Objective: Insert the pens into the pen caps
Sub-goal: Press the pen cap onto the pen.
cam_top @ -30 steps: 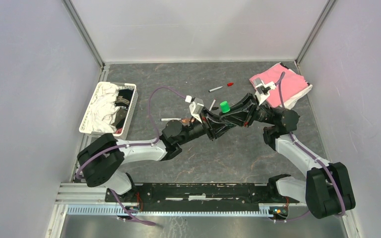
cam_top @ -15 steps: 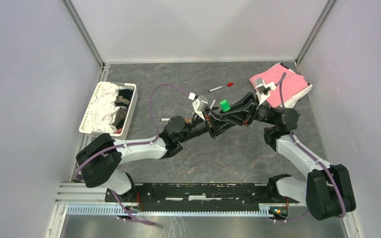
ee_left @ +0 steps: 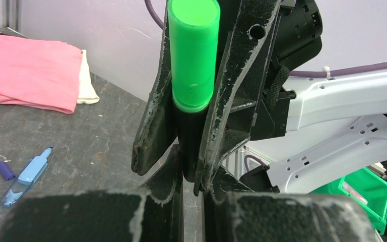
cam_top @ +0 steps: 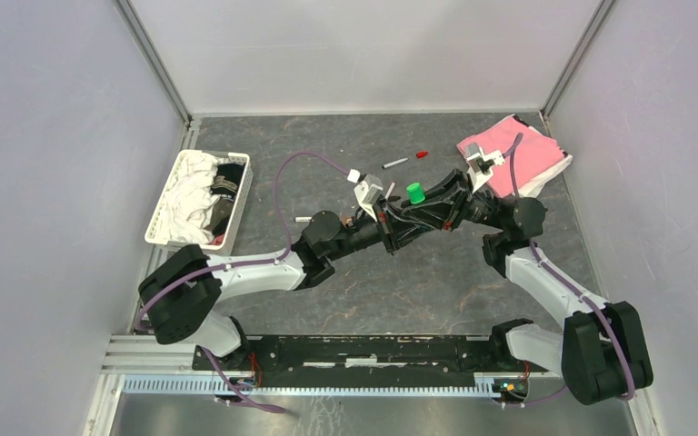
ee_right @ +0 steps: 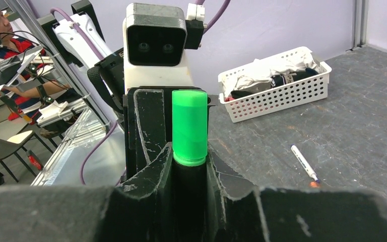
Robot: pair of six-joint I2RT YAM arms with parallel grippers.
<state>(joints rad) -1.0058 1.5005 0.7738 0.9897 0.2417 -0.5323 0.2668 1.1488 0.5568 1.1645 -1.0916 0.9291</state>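
Note:
The chunky black-and-green marker (ee_left: 194, 55) stands upright, green cap (cam_top: 413, 193) on top. My right gripper (ee_right: 190, 156) is shut on its black barrel just under the cap (ee_right: 189, 126). My left gripper (ee_left: 194, 171) faces it from the other side, its fingers closed with nothing between them. The two grippers meet over the middle of the table, left gripper (cam_top: 393, 227) against right gripper (cam_top: 409, 216). A blue marker (ee_left: 30, 171) and a small purple cap (ee_left: 5, 170) lie on the table. A thin pen (cam_top: 395, 163) and a red cap (cam_top: 422, 154) lie farther back.
A pink cloth (cam_top: 513, 154) lies at the back right. A white basket (cam_top: 244, 186) of clothes stands at the left. One white pen (ee_right: 305, 164) lies beside an orange speck, and another white pen (cam_top: 302, 219) lies just behind the grippers.
My left gripper has slid a little right toward the marker and its jaws have closed with nothing between them. The right gripper has kept its hold.

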